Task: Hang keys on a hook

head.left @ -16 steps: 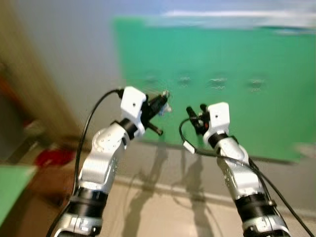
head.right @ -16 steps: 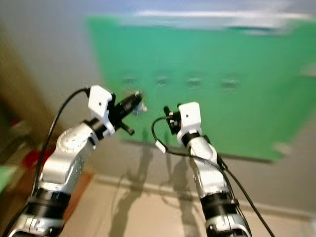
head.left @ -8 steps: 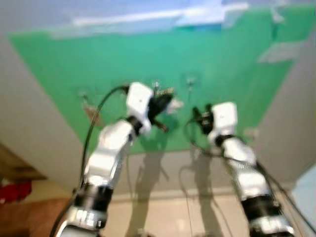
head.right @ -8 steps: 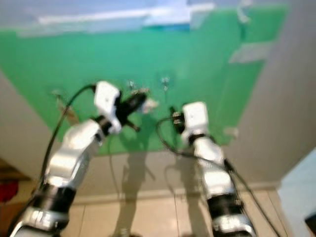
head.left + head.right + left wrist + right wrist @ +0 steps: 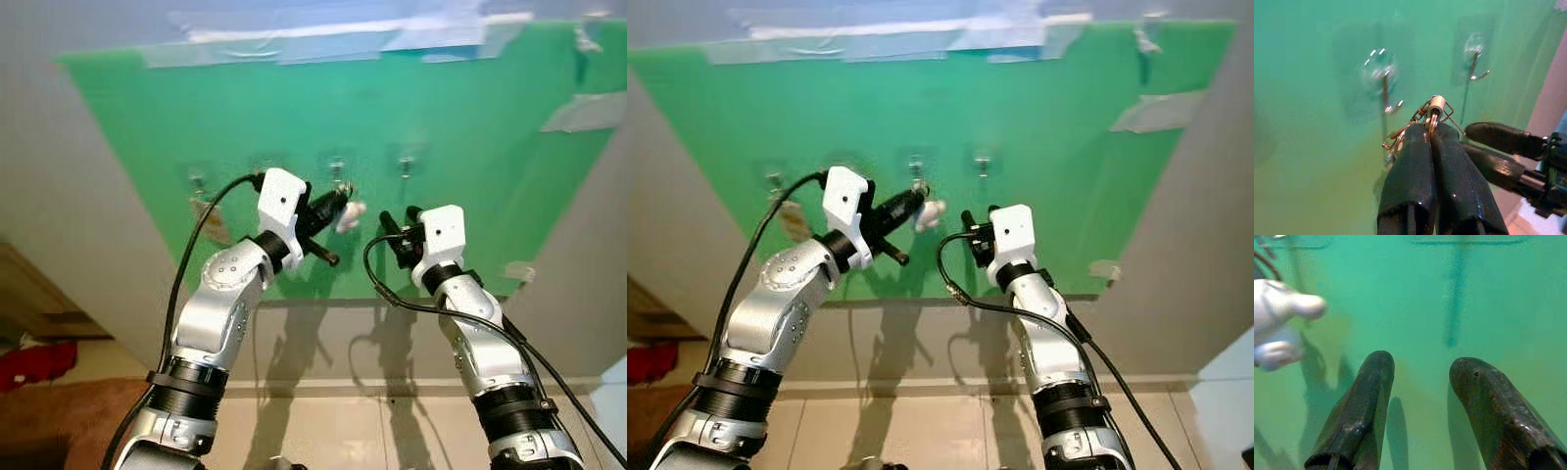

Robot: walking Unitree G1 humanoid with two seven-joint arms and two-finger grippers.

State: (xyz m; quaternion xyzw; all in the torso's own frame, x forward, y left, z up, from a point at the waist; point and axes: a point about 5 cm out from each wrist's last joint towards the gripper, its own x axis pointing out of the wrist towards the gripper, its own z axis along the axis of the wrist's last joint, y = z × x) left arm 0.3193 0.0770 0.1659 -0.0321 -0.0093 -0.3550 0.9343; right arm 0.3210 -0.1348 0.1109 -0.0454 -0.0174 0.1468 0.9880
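left claw (image 5: 1431, 128) pinches wiry metal keys (image 5: 1436, 106), perhaps touching hook (image 5: 1386, 93).

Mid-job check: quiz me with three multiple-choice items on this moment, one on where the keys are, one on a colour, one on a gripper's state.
1. Where are the keys?
A. on the floor
B. in the left gripper, close before a hook
C. in the right gripper

2. What colour is the board behind the hooks?
A. green
B. red
C. black

3. How is the right gripper?
A. shut on the keys
B. open, holding nothing
C. shut on a hook

Answers: 1 B, the left wrist view shows its fingers pinching the key ring near the hook. 2 A, the board is green. 3 B, its fingers stand apart.
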